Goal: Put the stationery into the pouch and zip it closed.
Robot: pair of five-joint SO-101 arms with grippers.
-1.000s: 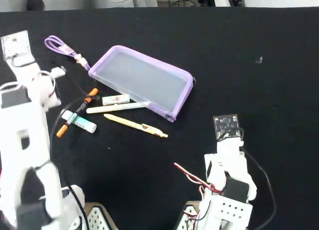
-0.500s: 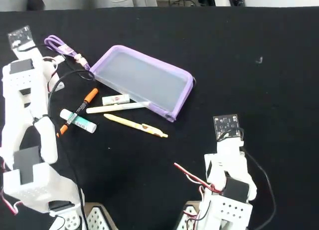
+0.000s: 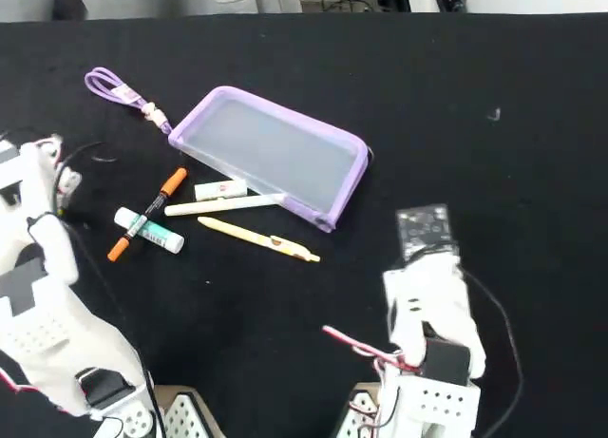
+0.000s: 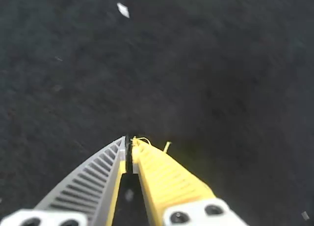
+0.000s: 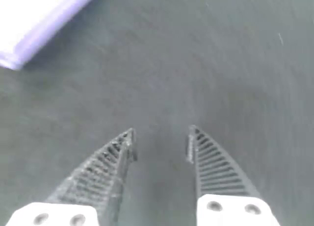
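The pouch, lilac-edged and translucent, lies flat near the middle of the black worktop. Nothing shows inside it, and whether its zip is open cannot be told. The stationery lies just beside its near edge, all of it outside: a small white block, a white pen, a yellow pen, an orange marker and a white-and-green tube. With no item packed, the task appears barely begun. The left claw, pressed together and empty, points at bare worktop. The right claw, spread and empty, hangs apart from the pouch's corner.
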